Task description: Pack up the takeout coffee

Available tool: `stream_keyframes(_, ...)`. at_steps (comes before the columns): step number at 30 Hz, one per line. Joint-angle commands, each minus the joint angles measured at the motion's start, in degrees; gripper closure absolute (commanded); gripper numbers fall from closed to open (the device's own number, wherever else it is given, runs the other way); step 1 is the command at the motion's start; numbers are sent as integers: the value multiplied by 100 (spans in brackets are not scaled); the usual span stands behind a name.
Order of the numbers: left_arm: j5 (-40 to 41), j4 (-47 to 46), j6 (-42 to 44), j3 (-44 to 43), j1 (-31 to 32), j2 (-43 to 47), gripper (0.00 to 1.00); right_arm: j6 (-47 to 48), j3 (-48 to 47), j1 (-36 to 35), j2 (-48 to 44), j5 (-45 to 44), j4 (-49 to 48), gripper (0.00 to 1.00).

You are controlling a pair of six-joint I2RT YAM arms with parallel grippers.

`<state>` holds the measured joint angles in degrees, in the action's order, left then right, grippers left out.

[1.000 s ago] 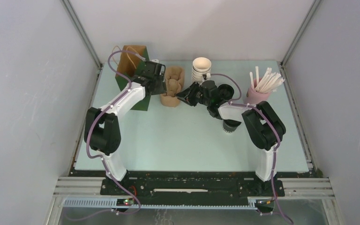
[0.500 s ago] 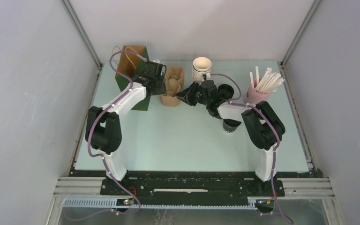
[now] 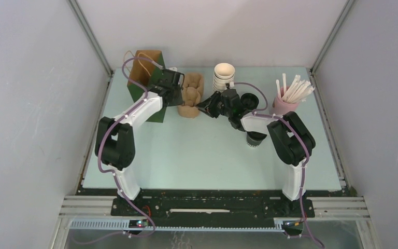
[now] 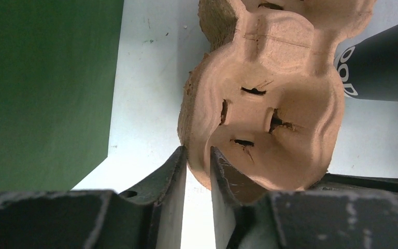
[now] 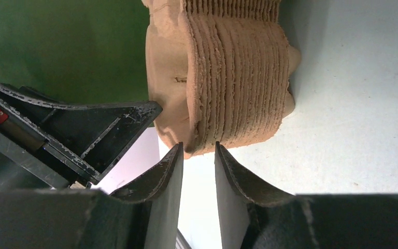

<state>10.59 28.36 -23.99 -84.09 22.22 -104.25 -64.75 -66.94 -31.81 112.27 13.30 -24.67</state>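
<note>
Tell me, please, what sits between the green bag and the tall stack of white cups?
A stack of brown pulp cup carriers stands between the green bag and the cup stack, as the top external view shows.

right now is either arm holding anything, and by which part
Neither yet holds the stack of pulp cup carriers: the left jaws are just closing on the top carrier's rim wall, and the right jaws are still part open around the stack's edge on the opposite side.

Carrier stack (image 5: 238, 78) — moulded pulp, rough, fibrous, matt; green bag (image 4: 41, 78) — smooth matt paper.
</note>
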Motion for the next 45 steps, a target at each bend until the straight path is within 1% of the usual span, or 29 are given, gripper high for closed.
stream_keyframes(1, -131, -107, -97, 206, 143, 92, 75, 73, -162, 42, -148, -230, 90, 62)
stream_keyframes(6, -171, -109, -102, 359, 154, 209, 86, -10, -164, 79, -115, -137, -114, 63)
stream_keyframes(8, -172, -111, -101, 441, 158, 293, 92, 20, -164, 74, -174, -120, -80, 64)
stream_keyframes(11, -209, -111, -100, 610, 160, 461, 99, 100, -94, 53, -368, -84, -15, 62)
stream_keyframes(15, -357, -199, -205, 951, 162, 765, 100, 169, 150, 38, -751, -137, -11, 57)
stream_keyframes(18, -476, -280, -358, 1186, 160, 1001, 100, 131, 264, 68, -939, -48, 5, 57)
stream_keyframes(22, -662, -349, -549, 1444, 160, 1293, 100, 106, 652, 131, -1213, -56, -135, 57)
stream_keyframes(27, -724, -504, -915, 1759, 162, 1605, 100, 129, 706, 182, -1147, 181, -108, 58)
stream_keyframes(32, -858, -640, -1134, 1893, 161, 1645, 100, 88, 849, 150, -1098, 236, -283, 60)
stream_keyframes(41, -881, -678, -1155, 1975, 160, 1641, 100, 43, 849, 251, -874, 285, -568, 65)
stream_keyframes(45, -897, -677, -1156, 2006, 163, 1646, 100, -49, 851, 272, -734, 358, -630, 63)
